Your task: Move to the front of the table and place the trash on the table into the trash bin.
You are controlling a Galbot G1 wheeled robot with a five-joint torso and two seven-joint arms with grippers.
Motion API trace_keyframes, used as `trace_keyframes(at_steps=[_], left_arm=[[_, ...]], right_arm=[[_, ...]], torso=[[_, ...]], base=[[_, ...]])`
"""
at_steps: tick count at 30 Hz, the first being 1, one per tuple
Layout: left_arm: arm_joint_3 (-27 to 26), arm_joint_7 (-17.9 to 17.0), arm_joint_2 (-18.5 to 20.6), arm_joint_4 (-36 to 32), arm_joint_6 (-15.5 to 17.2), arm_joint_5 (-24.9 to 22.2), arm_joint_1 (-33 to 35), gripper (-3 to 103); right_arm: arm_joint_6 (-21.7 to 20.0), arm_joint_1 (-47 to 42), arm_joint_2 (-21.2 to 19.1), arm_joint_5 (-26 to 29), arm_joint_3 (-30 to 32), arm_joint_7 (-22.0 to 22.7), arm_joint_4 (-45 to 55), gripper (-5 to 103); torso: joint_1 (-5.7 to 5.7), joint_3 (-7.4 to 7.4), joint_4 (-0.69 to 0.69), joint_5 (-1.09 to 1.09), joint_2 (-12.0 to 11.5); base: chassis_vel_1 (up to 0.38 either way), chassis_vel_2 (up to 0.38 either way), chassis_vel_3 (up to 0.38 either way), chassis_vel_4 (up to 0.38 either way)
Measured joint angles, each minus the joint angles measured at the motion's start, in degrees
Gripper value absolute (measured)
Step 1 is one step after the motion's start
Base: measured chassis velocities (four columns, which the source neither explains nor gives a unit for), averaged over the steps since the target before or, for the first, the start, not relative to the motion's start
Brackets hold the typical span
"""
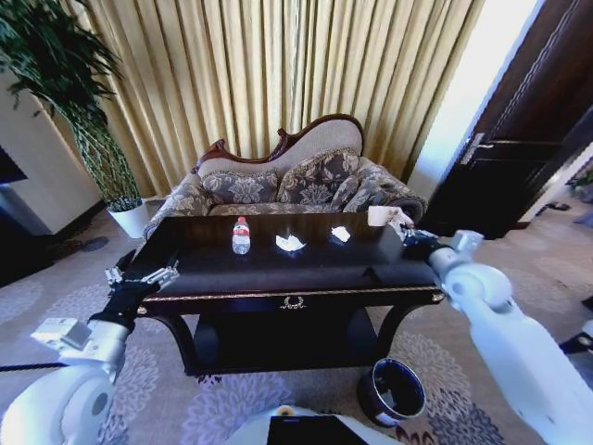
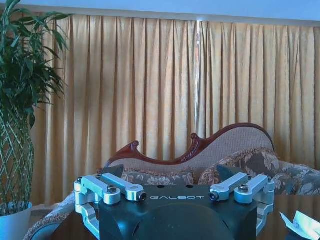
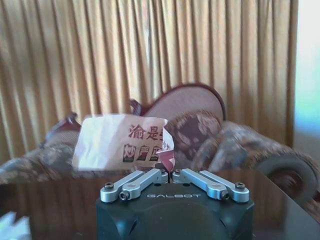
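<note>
Bottle (image 1: 241, 235) left of papers (image 1: 290, 243) (on table (image 1: 278, 278)).

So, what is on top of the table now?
On the table stand a bottle and two crumpled papers. At its far right corner the right gripper pinches a printed paper; what lies behind that paper is covered.

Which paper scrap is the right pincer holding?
The printed one at the table's right rear corner, pinched in the right pincer; the two plain white scraps lie loose mid-table.
</note>
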Motion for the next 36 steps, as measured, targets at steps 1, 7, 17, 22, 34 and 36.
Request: trace_keyframes(at_steps=[1,7,17,22,34,36], left_arm=[[-0.01,-0.1,-0.01,0.0,0.06,-0.17,-0.09,100],[-0.24,-0.85,-0.01,0.11,0.29,-0.8,-0.17,100],[-0.66,-1.67,0.44,0.06,1.9,-2.52,-0.46,100],[-0.87,-1.68,0.53,0.03,2.84,-3.0,-0.5,100],[-1.04,-1.68,0.51,-0.01,3.03,-3.17,-0.49,100],[-0.99,-1.65,0.45,-0.01,3.03,-3.18,-0.49,100]], right_arm=[[0.33,-1.45,0.48,-0.07,0.89,0.0,2.21,0],[2.94,-9.04,4.36,-5.67,3.01,-0.11,10.17,0],[5.44,-18.0,10.07,-12.79,4.23,-0.71,15.76,0],[4.39,-18.36,10.36,-12.89,4.01,-0.73,17.47,0],[3.97,-18.73,11.5,-12.77,3.25,-0.73,18.54,0],[3.96,-18.72,11.5,-12.76,3.27,-0.73,18.58,0]], torso=[[0.0,0.0,0.01,-0.01,0.0],[0.0,0.0,0.0,0.01,0.0],[0.01,0.01,-0.01,0.01,-0.01],[0.0,0.01,0.0,0.0,-0.01],[0.02,0.02,0.0,0.01,-0.01],[0.02,0.01,0.0,0.01,-0.01]], base=[[0.0,0.0,0.0,0.0],[0.0,0.0,0.0,0.0],[0.0,0.0,0.0,0.0],[0.0,0.0,0.0,0.0],[0.0,0.0,0.0,0.0],[0.0,0.0,0.0,0.0]])
